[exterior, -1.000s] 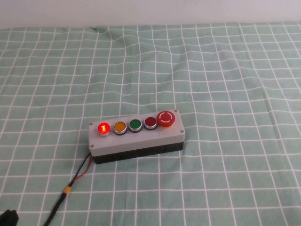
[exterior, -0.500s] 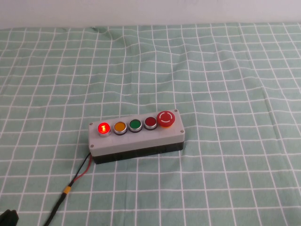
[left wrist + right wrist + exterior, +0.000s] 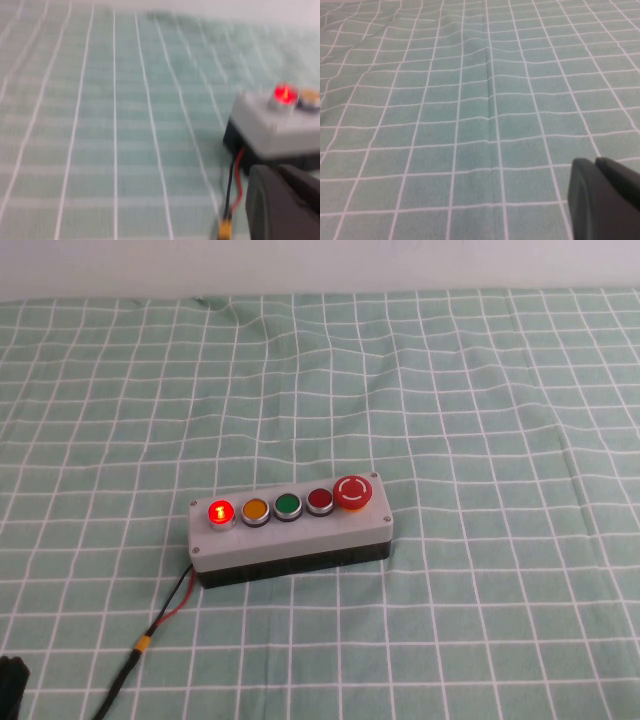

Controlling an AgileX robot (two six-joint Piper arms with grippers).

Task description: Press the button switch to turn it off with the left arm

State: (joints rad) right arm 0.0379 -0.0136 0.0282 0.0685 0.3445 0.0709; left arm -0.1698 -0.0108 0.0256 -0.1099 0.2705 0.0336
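Pressing is not yet begun: the button switch (image 3: 220,511) glows red at the left end of the box (image 3: 290,535), the left gripper (image 3: 280,200) near its wired end, the right gripper (image 3: 602,197) well apart, both jaws shut.

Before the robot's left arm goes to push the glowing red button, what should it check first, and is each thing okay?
1. Red button with the "1" is lit, so it needs pressing: ok.
2. Nothing covers the button on the grey box: ok.
3. Left hand is near the box's wire end, not over the button yet: not ok.
4. Left hand fingers are shut: ok.
5. Right hand sits over bare green cloth, away from the box: ok.
6. Box lies flat on the cloth: ok.
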